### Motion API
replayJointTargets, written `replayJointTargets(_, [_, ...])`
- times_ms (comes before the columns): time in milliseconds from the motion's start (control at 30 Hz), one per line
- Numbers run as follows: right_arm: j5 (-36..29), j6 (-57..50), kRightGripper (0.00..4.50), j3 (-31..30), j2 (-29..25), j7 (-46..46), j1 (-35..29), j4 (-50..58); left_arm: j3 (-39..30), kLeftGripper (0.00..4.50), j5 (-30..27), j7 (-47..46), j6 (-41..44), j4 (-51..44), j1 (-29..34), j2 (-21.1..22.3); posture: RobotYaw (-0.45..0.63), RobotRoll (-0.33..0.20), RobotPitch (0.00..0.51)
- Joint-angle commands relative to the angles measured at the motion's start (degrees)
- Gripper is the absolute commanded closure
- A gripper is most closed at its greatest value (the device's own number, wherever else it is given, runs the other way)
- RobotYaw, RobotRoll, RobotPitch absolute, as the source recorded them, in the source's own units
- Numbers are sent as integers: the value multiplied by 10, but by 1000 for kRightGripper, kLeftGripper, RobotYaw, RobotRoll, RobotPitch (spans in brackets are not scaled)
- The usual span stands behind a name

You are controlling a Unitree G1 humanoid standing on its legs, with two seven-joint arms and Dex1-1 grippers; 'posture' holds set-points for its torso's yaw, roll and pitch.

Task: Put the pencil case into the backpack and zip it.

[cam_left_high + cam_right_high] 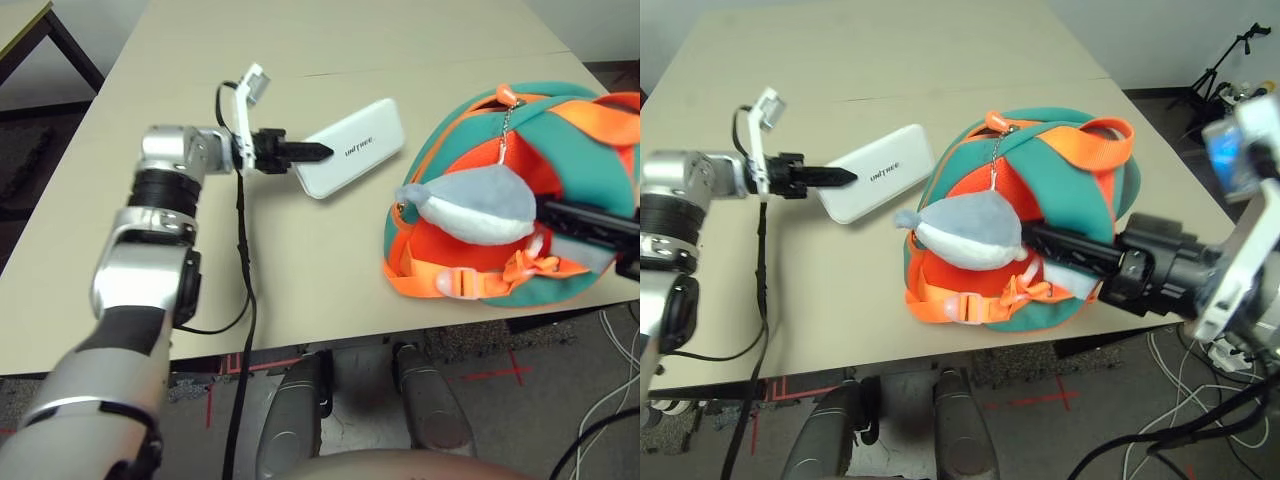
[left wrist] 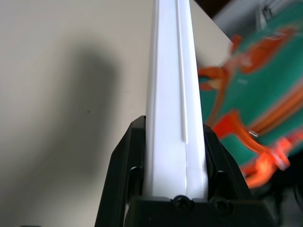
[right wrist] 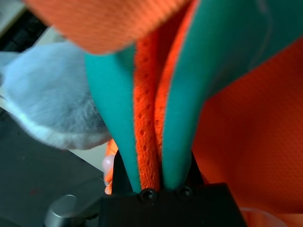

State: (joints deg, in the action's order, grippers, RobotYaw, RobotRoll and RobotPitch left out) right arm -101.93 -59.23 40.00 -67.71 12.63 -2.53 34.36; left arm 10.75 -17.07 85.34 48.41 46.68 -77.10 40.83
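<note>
Left gripper (image 1: 312,152), forearm level, pinches the flat white pencil case (image 1: 352,147) beside the teal-and-orange fabric backpack (image 1: 1070,180); right gripper (image 1: 1040,238) clamps the backpack's fabric edge.

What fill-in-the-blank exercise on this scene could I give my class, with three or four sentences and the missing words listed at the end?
1. The left gripper is shut on the white ____.
2. The right gripper is shut on the fabric edge of the ____.
3. A grey plush shark hangs by a ____ from the top of the bag.
4. The bag's straps are coloured ____.

Missing words: pencil case; backpack; chain; orange
</note>
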Motion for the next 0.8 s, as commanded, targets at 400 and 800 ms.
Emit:
replayJointTargets(400, [117,7,4383,-88,-5,75,51,-41,249,3030,-107,72,-150,-59,-94,119,-54,0,187])
replayJointTargets(800, [154,3,4383,-106,6,90,56,-45,253,3030,-214,72,-150,-206,-59,172,-59,0,193])
